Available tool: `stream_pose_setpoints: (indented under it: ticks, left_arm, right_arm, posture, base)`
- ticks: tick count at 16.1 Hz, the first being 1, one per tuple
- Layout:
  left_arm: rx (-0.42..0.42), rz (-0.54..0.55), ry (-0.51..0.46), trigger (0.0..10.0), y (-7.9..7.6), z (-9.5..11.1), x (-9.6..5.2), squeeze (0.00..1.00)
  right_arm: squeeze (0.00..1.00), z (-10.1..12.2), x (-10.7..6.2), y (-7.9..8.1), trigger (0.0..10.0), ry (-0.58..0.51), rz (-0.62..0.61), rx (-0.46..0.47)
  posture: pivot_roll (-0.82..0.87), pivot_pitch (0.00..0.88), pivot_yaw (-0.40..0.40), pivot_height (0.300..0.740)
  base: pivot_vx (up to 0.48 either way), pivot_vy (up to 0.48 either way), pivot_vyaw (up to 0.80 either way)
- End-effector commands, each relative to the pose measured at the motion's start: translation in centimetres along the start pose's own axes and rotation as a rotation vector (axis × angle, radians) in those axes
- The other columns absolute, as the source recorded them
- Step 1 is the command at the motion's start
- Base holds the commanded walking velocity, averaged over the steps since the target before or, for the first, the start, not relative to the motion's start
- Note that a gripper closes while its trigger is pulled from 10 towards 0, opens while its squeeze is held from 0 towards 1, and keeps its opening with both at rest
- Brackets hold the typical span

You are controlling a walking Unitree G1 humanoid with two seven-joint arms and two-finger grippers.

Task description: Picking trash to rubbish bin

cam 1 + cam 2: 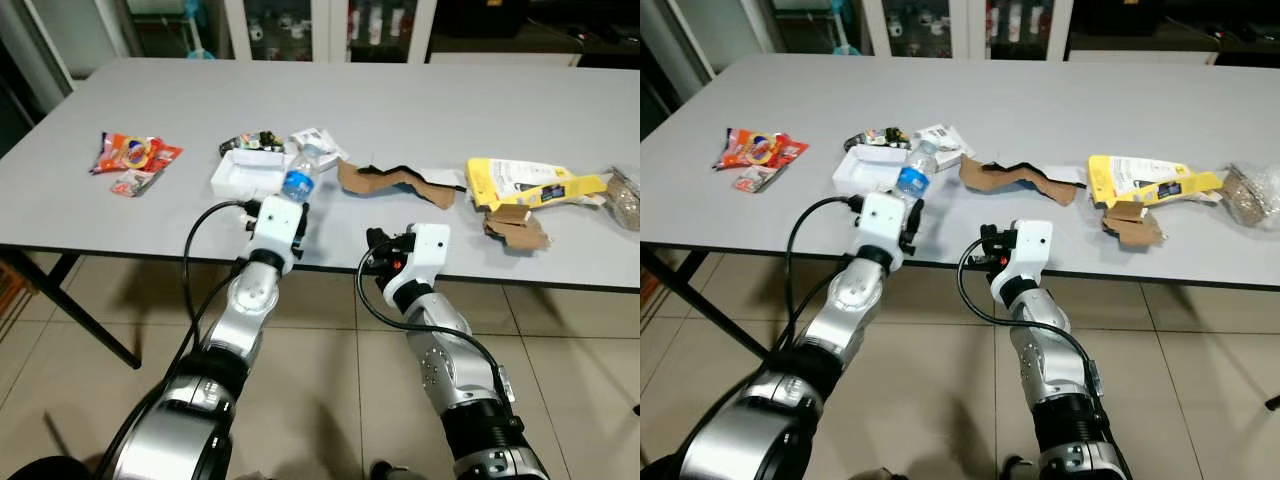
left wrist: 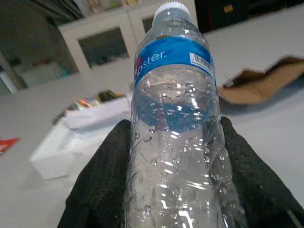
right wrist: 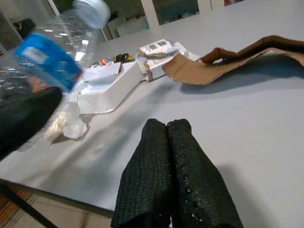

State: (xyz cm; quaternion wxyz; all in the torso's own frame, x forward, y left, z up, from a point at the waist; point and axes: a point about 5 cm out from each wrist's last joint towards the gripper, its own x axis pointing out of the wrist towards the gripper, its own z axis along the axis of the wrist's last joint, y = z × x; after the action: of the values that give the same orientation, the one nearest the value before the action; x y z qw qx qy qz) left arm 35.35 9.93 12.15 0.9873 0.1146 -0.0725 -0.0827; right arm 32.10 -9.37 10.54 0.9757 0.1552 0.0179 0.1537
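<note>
The left gripper (image 2: 175,190) is closed around a plastic water bottle (image 2: 175,118), with one black finger (image 2: 102,185) pressing on each side of its lower body. The bottle is clear and wet inside, with small drops on the wall, a blue label and a white cap. Its long axis runs straight along the fingers, so the cap points away from the wrist and up over the table (image 1: 400,100). The bottle seems already lifted off the surface near the front edge.

The right gripper (image 3: 173,178) hovers over the front edge of the table, just beside the left one, with its two textured fingers pressed together and holding nothing.

Behind the bottle lies a white foam tray (image 1: 245,172), flat and rigid, with a dark wrapper (image 1: 252,142) near it. Further to the right, a torn brown cardboard strip (image 1: 395,182) curls on the table, then a yellow paper bag (image 1: 530,183). Far left is a red snack packet (image 1: 133,153), thin and shiny.

No bin can be made out, so the next move probably requires turning away from the table while carrying the bottle.
</note>
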Motion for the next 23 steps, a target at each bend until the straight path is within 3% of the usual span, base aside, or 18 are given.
stream_pose_setpoints:
  ticks: [1,4,7,23]
  left_arm:
    - [-0.013,0.044,-0.04,10.0,0.6,0.3,-0.6,0.0]
    - [0.017,0.112,-0.137,10.0,1.8,1.0,-2.1,0.0]
    - [-0.012,0.182,-0.107,10.0,2.8,0.4,-3.0,0.0]
    - [-0.038,0.203,-0.071,10.0,2.6,0.3,-3.5,0.0]
  right_arm:
    - [0.0,0.9,-0.1,-0.5,10.0,-0.062,-0.04,0.021]
    - [0.0,2.6,-0.1,-0.8,10.0,-0.164,-0.068,-0.023]
    - [0.0,2.8,-0.1,-1.0,10.0,-0.186,-0.079,-0.012]
    - [0.0,1.9,-0.2,-1.3,10.0,-0.156,-0.117,-0.016]
  posture:
    - [-0.02,0.047,0.05,0.74]
    - [-0.01,0.052,0.037,0.74]
    - [-0.01,0.054,0.026,0.74]
    - [-0.01,0.038,0.03,0.74]
  base:
    - [0.0,0.0,0.0]
    - [0.0,0.0,0.0]
    - [0.0,0.0,0.0]
    - [0.0,0.0,0.0]
